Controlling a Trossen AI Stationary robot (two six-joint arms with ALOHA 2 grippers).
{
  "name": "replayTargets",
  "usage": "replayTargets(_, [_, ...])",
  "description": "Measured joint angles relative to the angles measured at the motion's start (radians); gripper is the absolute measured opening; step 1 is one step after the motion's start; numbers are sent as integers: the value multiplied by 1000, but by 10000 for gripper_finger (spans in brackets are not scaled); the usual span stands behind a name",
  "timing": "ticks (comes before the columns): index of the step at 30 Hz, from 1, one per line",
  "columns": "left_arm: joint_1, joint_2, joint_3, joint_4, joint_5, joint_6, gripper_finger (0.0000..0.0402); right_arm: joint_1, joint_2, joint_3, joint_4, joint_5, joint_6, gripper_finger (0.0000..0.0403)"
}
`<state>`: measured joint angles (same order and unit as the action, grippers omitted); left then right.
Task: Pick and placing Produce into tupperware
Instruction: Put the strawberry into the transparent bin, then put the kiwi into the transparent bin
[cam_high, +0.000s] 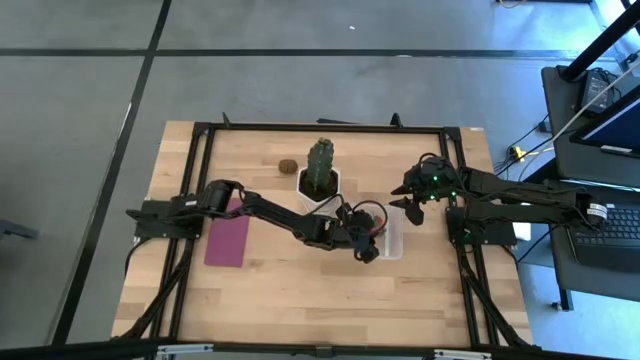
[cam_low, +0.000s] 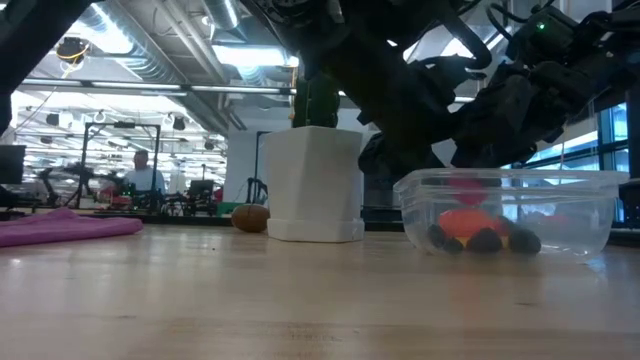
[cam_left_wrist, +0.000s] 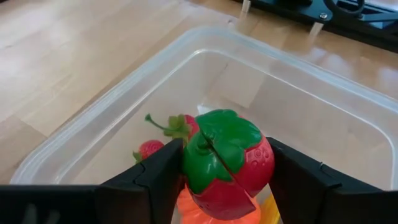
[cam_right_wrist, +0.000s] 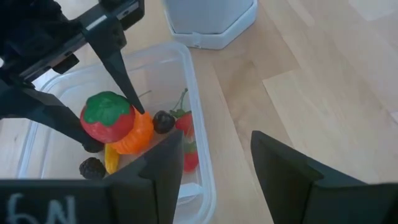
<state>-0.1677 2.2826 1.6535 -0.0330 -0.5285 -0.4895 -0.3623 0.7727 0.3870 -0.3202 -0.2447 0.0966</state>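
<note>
the tupperware (cam_right_wrist: 199, 112) sits on the table (cam_high: 300, 290) just beside the white cactus pot (cam_right_wrist: 211, 22), with an orange piece (cam_right_wrist: 135, 138), dark berries (cam_right_wrist: 163, 121) and small red fruits inside. the left gripper (cam_left_wrist: 227, 180) is closed on a red strawberry (cam_left_wrist: 230, 168) with a green cap, over the box. the right gripper (cam_right_wrist: 214, 168) hovers near the box, fingers apart, holding nothing.

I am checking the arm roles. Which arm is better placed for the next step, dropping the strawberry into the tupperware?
The left. Its gripper is shut on the strawberry, above the tupperware. The right gripper is open and empty, beside the box.
</note>
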Motion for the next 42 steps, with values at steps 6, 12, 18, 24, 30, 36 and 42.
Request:
replayTargets(6, [0, 0, 0, 0, 0, 1, 208, 0, 0, 0, 0, 0, 0, 188])
replayTargets(12, [0, 0, 0, 0, -1, 2, 210, 0, 0, 0, 0, 0, 0, 188])
replayTargets(18, [3, -2, 0, 2, -1, 10, 226, 0, 0, 0, 0, 0, 0, 188])
replayTargets(24, [11, -4, 0, 102, 91, 135, 256, 0, 0, 0, 0, 0, 0, 188])
replayTargets(30, [18, -26, 1, 93, 152, 186, 272, 0, 0, 0, -13, 0, 0, 188])
replayTargets(36, [15, -155, 4, -112, 219, 238, 273, 0, 0, 0, -15, 0, 0, 188])
replayTargets(42, [-12, -322, 3, -478, 228, 238, 273, 0, 0, 0, -17, 0, 0, 188])
